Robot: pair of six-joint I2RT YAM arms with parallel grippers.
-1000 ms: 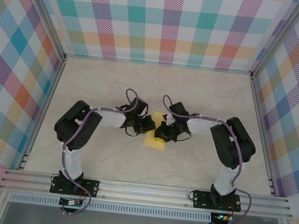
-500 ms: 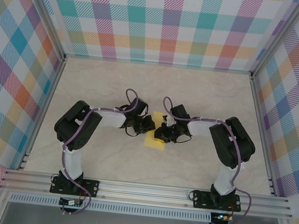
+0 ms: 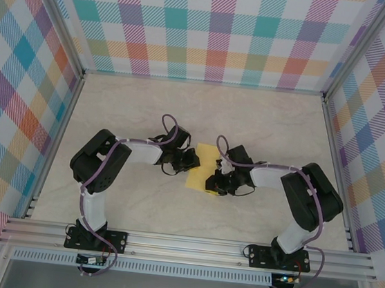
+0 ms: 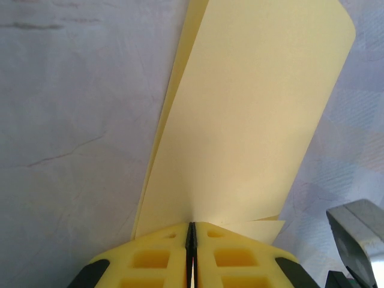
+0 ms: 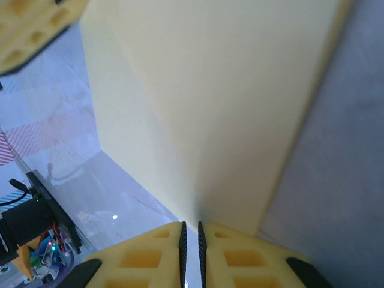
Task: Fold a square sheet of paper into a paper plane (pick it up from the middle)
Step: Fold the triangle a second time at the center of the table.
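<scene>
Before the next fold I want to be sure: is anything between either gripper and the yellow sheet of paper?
Nothing visible does. The left gripper has its jaws shut on the sheet of paper, and the right gripper presses on it from the opposite side.

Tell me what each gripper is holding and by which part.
Only the left gripper pinches the yellow sheet of paper, which is folded over, on its left edge; the right gripper holds nothing and presses on the sheet's right edge.

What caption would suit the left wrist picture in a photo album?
Left gripper shut on the edge of a folded yellow sheet of paper, layers fanning over the marbled table.
</scene>
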